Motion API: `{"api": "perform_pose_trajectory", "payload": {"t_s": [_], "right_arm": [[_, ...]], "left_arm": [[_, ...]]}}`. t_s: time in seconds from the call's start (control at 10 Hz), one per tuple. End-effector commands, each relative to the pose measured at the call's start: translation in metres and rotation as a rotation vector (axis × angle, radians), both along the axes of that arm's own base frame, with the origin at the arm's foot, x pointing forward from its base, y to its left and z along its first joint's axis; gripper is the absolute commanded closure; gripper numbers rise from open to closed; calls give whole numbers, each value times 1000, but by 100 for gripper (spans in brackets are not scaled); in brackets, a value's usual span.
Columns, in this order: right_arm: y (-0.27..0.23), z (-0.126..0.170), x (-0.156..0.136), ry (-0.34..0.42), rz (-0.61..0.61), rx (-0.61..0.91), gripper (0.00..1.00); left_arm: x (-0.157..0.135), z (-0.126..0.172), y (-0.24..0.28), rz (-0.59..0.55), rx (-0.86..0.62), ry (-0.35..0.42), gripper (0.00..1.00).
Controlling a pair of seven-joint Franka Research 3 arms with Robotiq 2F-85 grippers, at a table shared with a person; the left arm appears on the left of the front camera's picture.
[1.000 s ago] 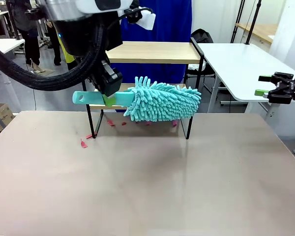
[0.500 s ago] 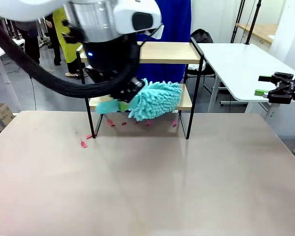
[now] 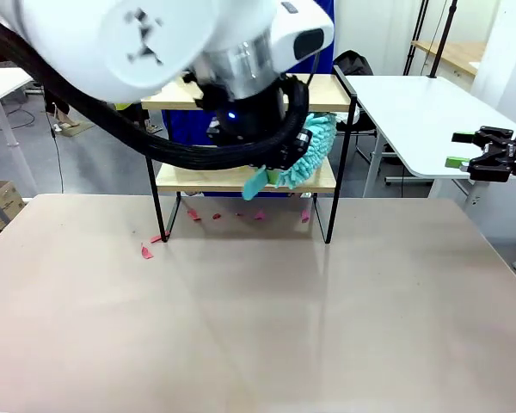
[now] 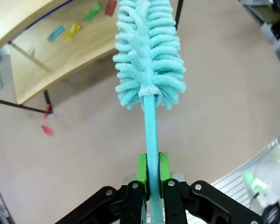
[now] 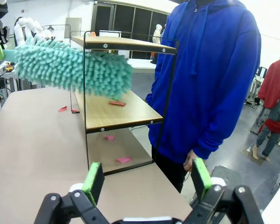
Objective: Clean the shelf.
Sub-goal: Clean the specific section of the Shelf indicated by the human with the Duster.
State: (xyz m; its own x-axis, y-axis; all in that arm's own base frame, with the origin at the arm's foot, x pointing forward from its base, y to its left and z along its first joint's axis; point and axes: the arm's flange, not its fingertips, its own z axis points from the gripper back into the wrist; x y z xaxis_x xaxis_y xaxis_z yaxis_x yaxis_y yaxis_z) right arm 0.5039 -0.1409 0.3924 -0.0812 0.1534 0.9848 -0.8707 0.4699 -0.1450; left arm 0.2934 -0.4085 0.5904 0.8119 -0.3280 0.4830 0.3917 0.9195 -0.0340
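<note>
Left arm: fingers (image 4: 141, 167) are closed on the thin teal handle of a microfibre duster (image 4: 149, 51), green pads clamped against both sides of the handle. In the left wrist view the shelf (image 4: 60, 51) lies beyond the fingers and away from them, toward the upper left. The fluffy duster head spans the distance between them, and its far end is over the edge of the lower board.

From the front, the duster (image 3: 314, 146) is seen at the right end of the shelf (image 3: 198, 178), between the two boards. In the right wrist view the duster (image 5: 70, 65) is held roughly level. Its tip is past the near black post, under the upper board and apparently clear of the lower one.

Right gripper (image 3: 457, 149): jaws fully apart, nothing held. It hangs off the table's right side, well apart from the shelf. In its own view the right gripper (image 5: 147, 175) points at the end of the shelf (image 5: 114, 114).

Shelf position: far edge of the beige table (image 3: 258, 327), centred, just in front of a person in a blue hoodie (image 5: 210, 79).

Shelf appearance: two light wooden boards in a thin black metal frame on four legs. Coloured scraps (image 4: 73, 30) (blue, yellow, green, red) lie on the lower board. Pink scraps (image 3: 146, 251) are scattered on the table by the left front leg and under the shelf.
</note>
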Motion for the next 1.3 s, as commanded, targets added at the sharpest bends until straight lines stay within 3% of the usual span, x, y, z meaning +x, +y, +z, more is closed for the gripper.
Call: {"api": "perform_pose_trajectory", "payload": {"t_s": [0.0, 0.5, 1.0, 1.1, 1.2], "right_arm": [[1, 2, 0, -5, 0, 0, 0], [1, 2, 0, -5, 0, 0, 0], [1, 2, 0, -5, 0, 0, 0], [1, 2, 0, -5, 0, 0, 0], [1, 2, 0, -5, 0, 0, 0]], "left_arm": [[20, -17, -38, 101, -37, -33, 87], [35, -49, -95, 296, -84, -37, 87], [45, -85, -116, 330, -74, 73, 87], [49, -87, -109, 295, -60, 111, 87], [39, -90, -111, 283, -62, 61, 87]]}}
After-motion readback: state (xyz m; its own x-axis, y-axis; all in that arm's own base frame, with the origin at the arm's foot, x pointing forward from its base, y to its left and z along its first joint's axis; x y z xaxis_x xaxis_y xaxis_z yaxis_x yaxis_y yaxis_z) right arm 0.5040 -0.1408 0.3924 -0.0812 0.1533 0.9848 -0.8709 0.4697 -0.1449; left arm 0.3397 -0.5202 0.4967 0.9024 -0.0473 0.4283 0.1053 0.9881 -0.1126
